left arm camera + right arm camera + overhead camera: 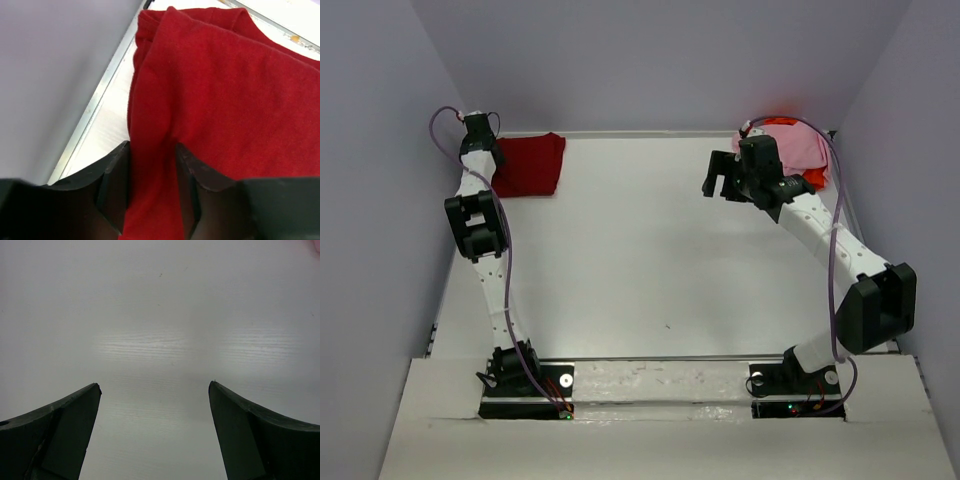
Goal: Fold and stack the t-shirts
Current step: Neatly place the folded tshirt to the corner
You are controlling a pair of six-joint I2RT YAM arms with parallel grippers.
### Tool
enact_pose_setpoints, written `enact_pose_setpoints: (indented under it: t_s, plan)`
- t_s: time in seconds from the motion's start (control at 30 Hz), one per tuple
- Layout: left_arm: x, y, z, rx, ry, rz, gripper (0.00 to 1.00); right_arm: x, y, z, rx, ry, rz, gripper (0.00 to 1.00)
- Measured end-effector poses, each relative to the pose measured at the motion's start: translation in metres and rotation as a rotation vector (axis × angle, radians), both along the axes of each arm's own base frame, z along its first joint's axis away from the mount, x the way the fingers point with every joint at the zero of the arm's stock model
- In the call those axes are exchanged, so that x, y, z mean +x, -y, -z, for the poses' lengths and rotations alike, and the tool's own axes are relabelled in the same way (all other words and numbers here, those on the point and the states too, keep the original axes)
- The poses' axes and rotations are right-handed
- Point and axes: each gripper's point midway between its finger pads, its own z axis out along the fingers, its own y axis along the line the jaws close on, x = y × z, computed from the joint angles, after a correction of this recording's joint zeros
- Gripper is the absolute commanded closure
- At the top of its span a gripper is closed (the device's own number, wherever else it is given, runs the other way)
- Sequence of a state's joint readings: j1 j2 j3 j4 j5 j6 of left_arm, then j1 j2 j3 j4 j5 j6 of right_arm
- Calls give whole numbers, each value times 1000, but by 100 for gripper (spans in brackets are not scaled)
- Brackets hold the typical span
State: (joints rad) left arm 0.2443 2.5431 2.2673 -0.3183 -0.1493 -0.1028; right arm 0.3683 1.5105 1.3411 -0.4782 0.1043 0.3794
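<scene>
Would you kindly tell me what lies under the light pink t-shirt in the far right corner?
An orange t-shirt peeks out around the pink t-shirt; its remainder is hidden beneath the cloth.

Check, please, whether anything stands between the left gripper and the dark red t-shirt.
Nothing visible does: the left gripper is opening around a fold of the dark red cloth t-shirt. The right gripper hangs open over the white table, well away.

White table point(650, 260), red t-shirt point(528, 165) left, pink t-shirt point(798, 148), orange t-shirt point(815, 180) right
</scene>
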Motion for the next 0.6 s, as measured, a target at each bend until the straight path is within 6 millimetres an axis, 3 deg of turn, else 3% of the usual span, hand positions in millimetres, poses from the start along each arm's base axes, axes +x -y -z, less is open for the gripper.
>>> enact_pose_setpoints:
  t_s: [0.07, 0.13, 0.2, 0.3, 0.37, 0.43, 0.47, 0.53, 0.6]
  plan:
    - [0, -3, -1, 11, -1, -9, 11, 0, 0, -1, -3, 0, -1, 3]
    - [-2, -5, -3, 27, -3, -15, 2, 1, 0, -5, -5, 7, -3, 3]
    - [-4, -7, -11, 43, -2, -16, 1, 4, -1, -18, -4, 31, -9, 2]
    - [-8, -7, -47, 63, 30, -9, 1, 11, -2, -44, 10, 90, -11, 2]
    - [-11, -5, -88, 74, 82, -3, 1, 12, -1, -59, 8, 131, -12, 2]
    - [-18, 3, -143, 82, 161, 13, 1, 9, 2, -67, -2, 154, -15, 0]
    - [-24, 10, -183, 90, 228, 30, 1, 7, 4, -72, -8, 169, -18, 0]
    - [-46, 26, -240, 100, 317, 59, 1, 2, 10, -89, -23, 219, -22, 0]
    - [-78, 59, -294, 94, 412, 132, 1, -4, 14, -106, -26, 280, -27, 0]
